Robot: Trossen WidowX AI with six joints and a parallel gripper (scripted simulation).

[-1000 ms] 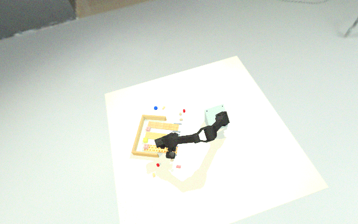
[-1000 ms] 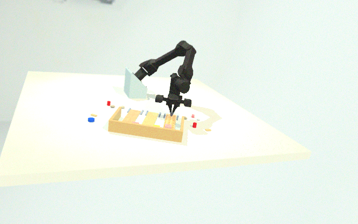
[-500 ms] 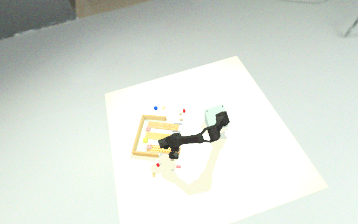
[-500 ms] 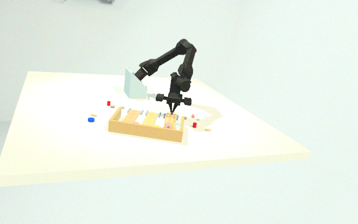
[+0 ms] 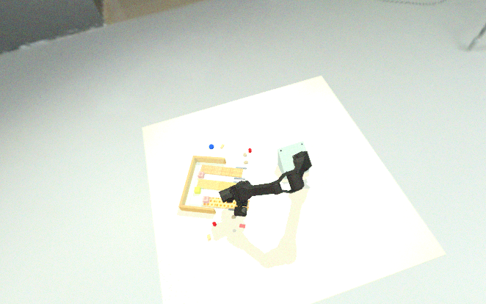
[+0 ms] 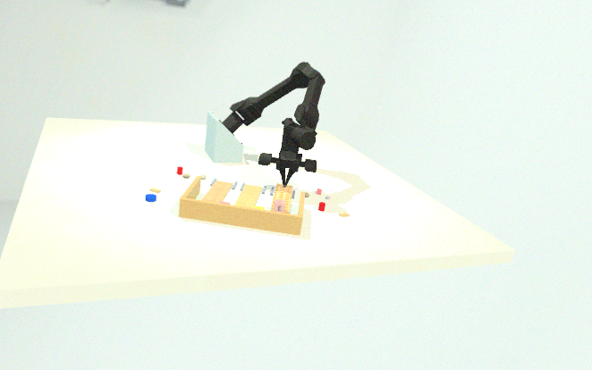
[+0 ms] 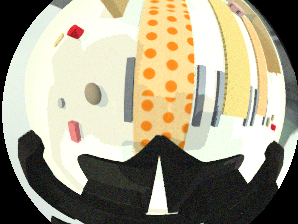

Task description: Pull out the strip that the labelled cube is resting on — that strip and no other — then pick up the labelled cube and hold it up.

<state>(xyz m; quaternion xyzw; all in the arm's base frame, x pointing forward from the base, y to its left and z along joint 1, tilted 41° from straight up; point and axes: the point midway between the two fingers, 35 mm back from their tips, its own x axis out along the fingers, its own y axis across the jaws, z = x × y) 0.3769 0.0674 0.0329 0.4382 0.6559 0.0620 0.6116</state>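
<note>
One lettered pink cube, top view: at the dotted strip's far end; strip's long axis runs toward the tray's open, arm-side mouth.
Exterior: gripper closed, tips at strip's arm-side end; cube nearer the camera, toward front wall.
Wrist: tips together over strip, grey bars flanking; pull room probably lies armward.

Wood-look tan tray, matt black arm, smooth pale-green base block
</note>
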